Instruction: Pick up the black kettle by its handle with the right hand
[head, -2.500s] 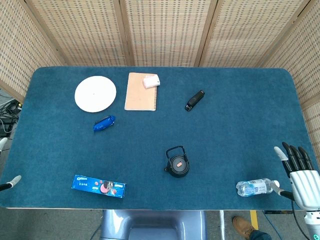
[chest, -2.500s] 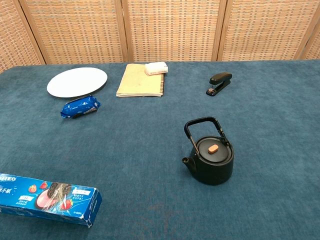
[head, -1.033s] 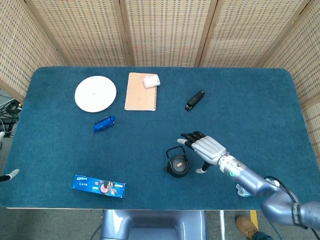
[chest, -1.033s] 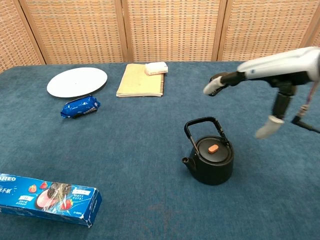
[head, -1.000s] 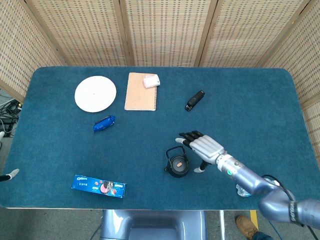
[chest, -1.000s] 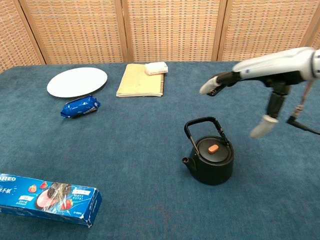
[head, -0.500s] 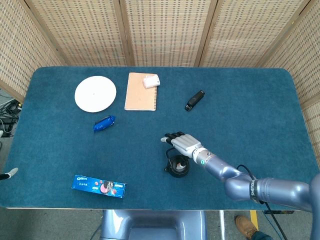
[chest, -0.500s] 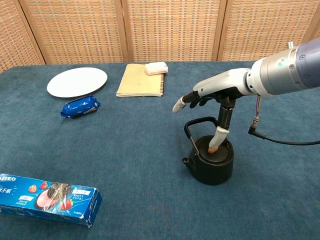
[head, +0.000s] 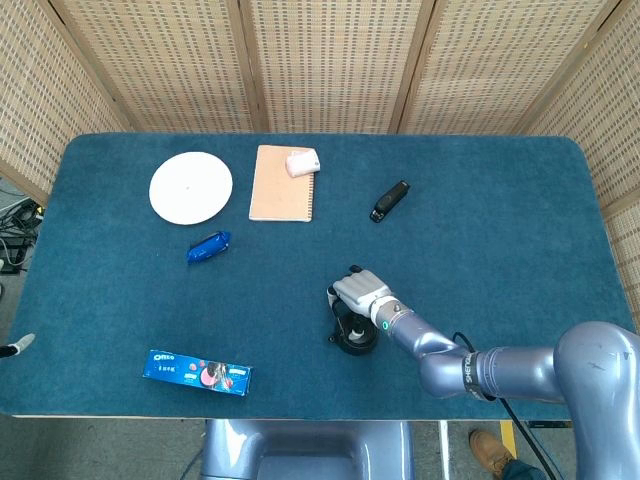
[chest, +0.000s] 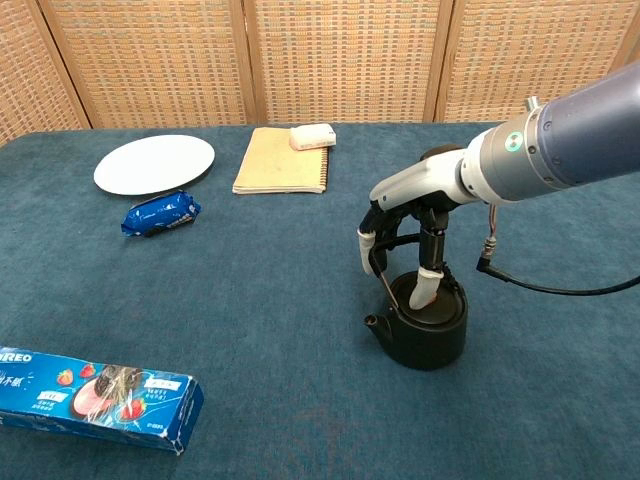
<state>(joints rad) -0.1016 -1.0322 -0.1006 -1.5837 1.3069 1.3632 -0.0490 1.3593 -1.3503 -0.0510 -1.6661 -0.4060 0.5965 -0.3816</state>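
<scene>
The black kettle (head: 356, 339) (chest: 426, 331) stands on the blue table front of centre, spout to the left, with an orange knob on its lid. My right hand (head: 362, 291) (chest: 408, 203) is over it. Its fingers curl down around the raised wire handle (chest: 385, 279), and the thumb hangs onto the lid. The kettle's base rests on the cloth. Of my left hand only a pale fingertip (head: 20, 343) shows at the table's left edge in the head view, so its pose is hidden.
A white plate (head: 190, 187), a tan notebook (head: 281, 183) with a white block (head: 302, 161) on it and a black stapler (head: 389, 200) lie at the back. A blue packet (head: 208, 246) and an Oreo box (head: 196, 372) lie to the left.
My right hand swept in from the table's right edge to the kettle, lowered, and curled its fingers around the handle. The kettle has stayed in place.
</scene>
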